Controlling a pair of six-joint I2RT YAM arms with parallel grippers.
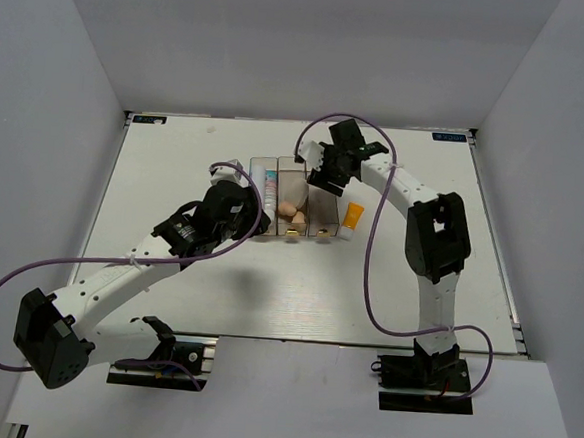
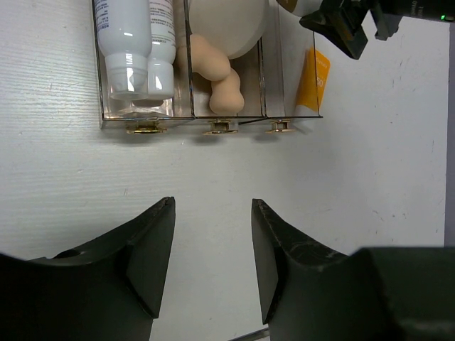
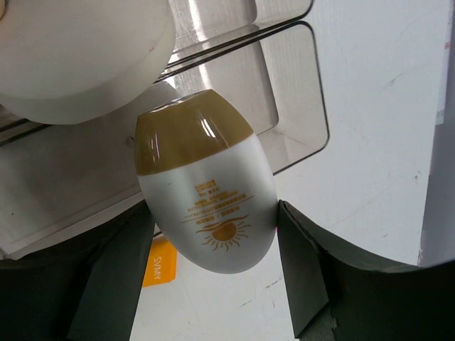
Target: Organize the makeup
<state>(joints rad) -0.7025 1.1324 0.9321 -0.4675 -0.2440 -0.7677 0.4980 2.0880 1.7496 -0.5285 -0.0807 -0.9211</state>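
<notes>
A clear three-compartment tray (image 1: 259, 163) holds two white tubes (image 2: 131, 42) in its left section. Its middle section holds beige sponges (image 2: 220, 78) and a round pale puff (image 2: 227, 25). An orange tube (image 1: 353, 216) lies on the table just right of the tray. My right gripper (image 3: 213, 213) is shut on a white egg-shaped bottle with a gold cap (image 3: 206, 199), held in the air over the tray's right end. My left gripper (image 2: 213, 206) stands open with nothing in it, above bare table just in front of the tray.
The white table (image 1: 175, 171) is walled in by grey panels on three sides. The two arms come close together at the tray, and the right gripper (image 2: 348, 28) shows in the left wrist view. A purple cable (image 1: 368, 274) loops off each arm.
</notes>
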